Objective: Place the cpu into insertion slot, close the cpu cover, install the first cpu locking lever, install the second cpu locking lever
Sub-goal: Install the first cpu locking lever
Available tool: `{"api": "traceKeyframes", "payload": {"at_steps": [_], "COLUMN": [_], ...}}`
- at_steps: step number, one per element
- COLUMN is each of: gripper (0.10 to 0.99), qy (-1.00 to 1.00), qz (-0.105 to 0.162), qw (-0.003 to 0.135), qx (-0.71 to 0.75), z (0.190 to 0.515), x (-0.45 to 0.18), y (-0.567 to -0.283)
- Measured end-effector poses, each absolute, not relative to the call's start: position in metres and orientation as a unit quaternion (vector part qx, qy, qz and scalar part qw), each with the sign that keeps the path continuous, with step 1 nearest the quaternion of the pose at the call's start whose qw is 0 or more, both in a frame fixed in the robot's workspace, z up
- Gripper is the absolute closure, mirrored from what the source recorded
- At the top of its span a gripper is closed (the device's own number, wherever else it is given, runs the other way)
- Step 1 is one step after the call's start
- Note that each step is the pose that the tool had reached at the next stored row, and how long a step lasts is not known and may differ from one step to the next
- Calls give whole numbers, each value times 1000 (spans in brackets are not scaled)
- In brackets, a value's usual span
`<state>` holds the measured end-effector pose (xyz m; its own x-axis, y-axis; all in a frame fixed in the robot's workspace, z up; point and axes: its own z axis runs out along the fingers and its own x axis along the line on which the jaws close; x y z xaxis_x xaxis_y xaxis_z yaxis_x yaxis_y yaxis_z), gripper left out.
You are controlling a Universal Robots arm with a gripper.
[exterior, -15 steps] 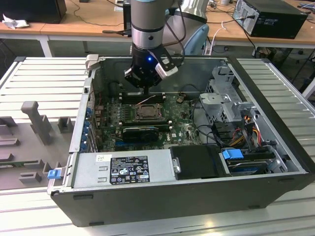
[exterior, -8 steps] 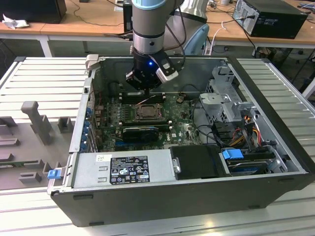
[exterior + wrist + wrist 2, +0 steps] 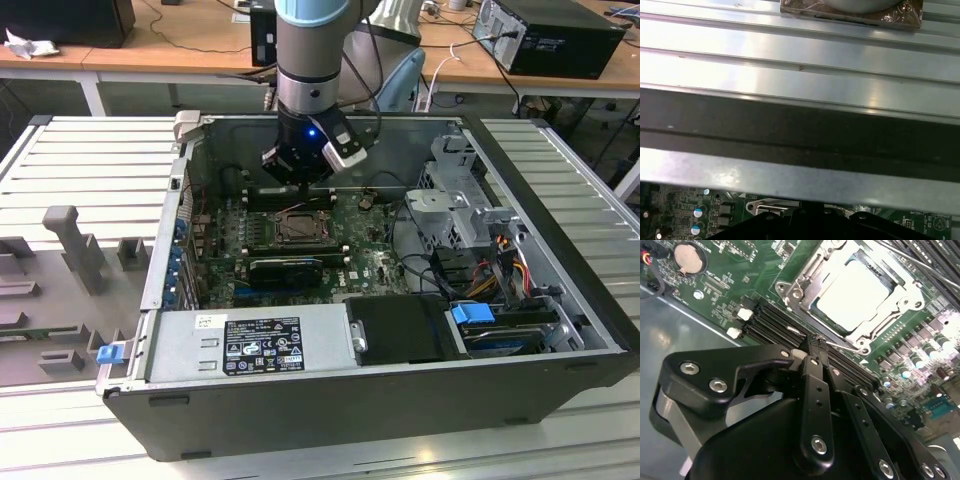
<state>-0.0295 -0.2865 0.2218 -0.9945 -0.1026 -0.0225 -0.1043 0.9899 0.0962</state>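
Black pincer (image 3: 815, 347) clenched, glossy pale square cpu (image 3: 855, 297) seated, silvery cover (image 3: 805, 277) framing it

My desk (image 3: 90, 160) is a ribbed, silvery metal surface. An open computer case (image 3: 330, 395) lies directly on it, and grey fixture blocks (image 3: 75, 245) sit toward the exterior view's left, perhaps fastened down, though I cannot tell.
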Motion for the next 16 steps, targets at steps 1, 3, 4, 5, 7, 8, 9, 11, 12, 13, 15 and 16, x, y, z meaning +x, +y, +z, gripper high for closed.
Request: {"api": "traceKeyframes", "payload": {"at_steps": [1, 3, 4, 5, 7, 8, 9, 11, 12, 13, 15, 16], "gripper": [980, 980, 980, 980, 980, 980, 980, 980, 980, 980, 980, 980], "qy": [997, 997, 997, 997, 997, 997, 997, 997, 997, 997, 998, 998], "qz": [49, 49, 49, 49, 49, 49, 49, 49, 49, 49, 48, 48], "qw": [9, 9, 9, 9, 9, 9, 9, 9, 9, 9, 9, 9], "qx": [-52, -51, -51, -51, -51, -51, -51, -51, -51, -51, -51, -50], "z": [221, 221, 220, 220, 219, 218, 218, 216, 216, 215, 213, 212], "x": [-29, -27, -26, -25, -24, -23, -22, -22, -22, -22, -22, -22], "y": [-286, -286, -286, -286, -286, -286, -286, -286, -286, -286, -286, -286]}}
